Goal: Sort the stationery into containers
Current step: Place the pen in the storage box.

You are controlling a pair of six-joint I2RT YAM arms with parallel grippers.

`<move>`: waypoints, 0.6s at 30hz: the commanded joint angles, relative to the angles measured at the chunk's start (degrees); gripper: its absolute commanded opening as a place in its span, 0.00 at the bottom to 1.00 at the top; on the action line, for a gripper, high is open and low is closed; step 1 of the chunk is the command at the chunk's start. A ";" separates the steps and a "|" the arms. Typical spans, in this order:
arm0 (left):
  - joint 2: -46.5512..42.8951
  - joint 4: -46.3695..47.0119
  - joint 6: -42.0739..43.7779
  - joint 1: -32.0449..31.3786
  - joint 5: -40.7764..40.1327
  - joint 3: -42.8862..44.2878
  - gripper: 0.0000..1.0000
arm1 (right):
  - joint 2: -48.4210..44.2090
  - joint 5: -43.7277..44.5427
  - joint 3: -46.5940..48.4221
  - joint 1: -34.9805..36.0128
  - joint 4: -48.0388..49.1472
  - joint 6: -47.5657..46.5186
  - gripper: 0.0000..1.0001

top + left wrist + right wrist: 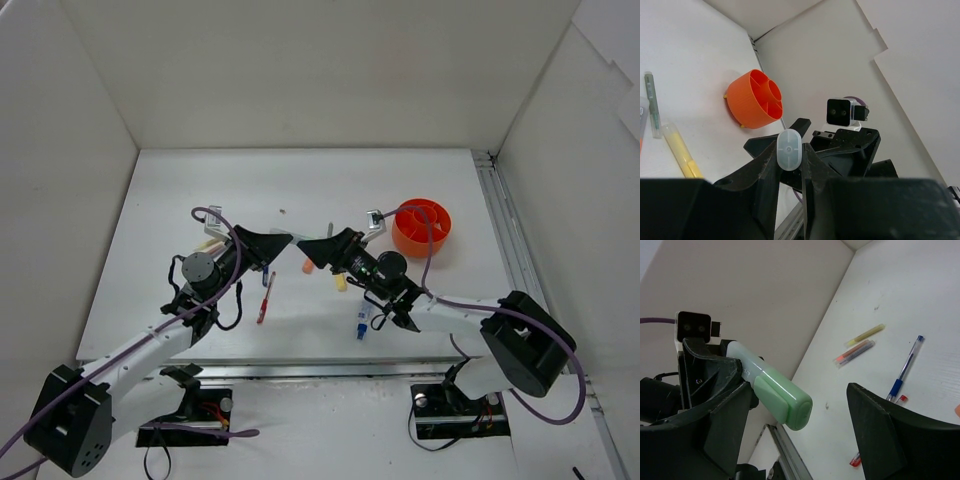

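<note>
A green highlighter hangs in the air between the two arms, above the middle of the table. My left gripper is shut on its pale barrel, whose oval end shows between the fingers. My right gripper faces it, open, with the green cap between its fingers and close to the left finger. From above, both grippers meet tip to tip around the highlighter. The orange cup with inner dividers stands to the right, and also shows as the orange cup in the left wrist view.
Loose on the table lie a red pen, a blue-capped pen, a yellow marker and a pale marker. A blue pen, a yellow marker and an orange marker lie below. White walls enclose three sides.
</note>
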 commanded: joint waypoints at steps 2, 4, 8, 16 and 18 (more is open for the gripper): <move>-1.66 5.99 -0.66 0.32 0.48 1.49 0.00 | 1.14 -1.14 1.07 -0.64 20.17 0.19 0.70; -1.75 6.35 -0.93 0.32 0.48 1.05 0.00 | 2.54 -1.76 0.98 -0.99 23.76 0.19 0.67; -1.84 6.08 -1.28 0.32 0.65 0.61 0.00 | 4.92 -4.75 1.85 -1.95 27.92 0.45 0.55; -2.45 5.91 -1.55 0.32 0.30 -0.27 0.00 | 3.43 -6.86 2.12 -3.10 27.83 -1.13 0.37; -2.28 6.34 -1.90 0.32 0.39 -0.18 0.00 | 2.73 -7.56 2.12 -3.36 27.92 -1.39 0.32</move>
